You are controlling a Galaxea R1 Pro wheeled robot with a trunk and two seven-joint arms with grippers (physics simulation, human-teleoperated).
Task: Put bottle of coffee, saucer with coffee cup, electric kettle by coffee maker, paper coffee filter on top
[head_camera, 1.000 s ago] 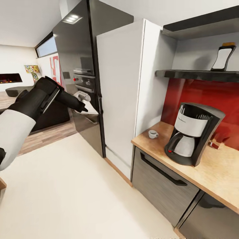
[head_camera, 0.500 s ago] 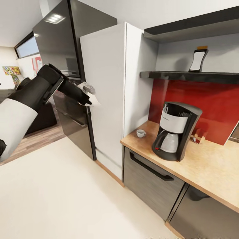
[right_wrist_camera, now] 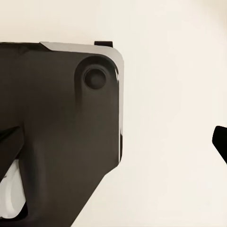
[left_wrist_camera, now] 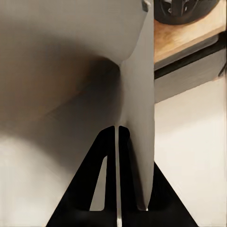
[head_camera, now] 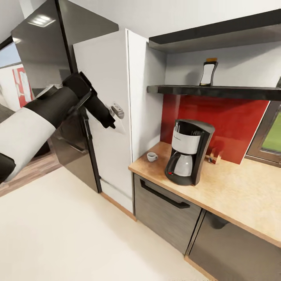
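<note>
Counted on the countertop [head_camera: 242, 195]: one coffee maker [head_camera: 188, 152], one coffee cup [head_camera: 152, 156]. On the kitchen shelf [head_camera: 218, 91]: one bottle of coffee [head_camera: 208, 72]. Above it, one thicker dark board [head_camera: 218, 33]. Held up at the left gripper [head_camera: 111, 121]: one paper coffee filter [head_camera: 116, 119], pinched between two black fingers [left_wrist_camera: 109, 156]. Below the worktop: two grey cabinet fronts [head_camera: 166, 218], one with a black handle [head_camera: 162, 194]. One tall white cabinet [head_camera: 117, 113] beside.
</note>
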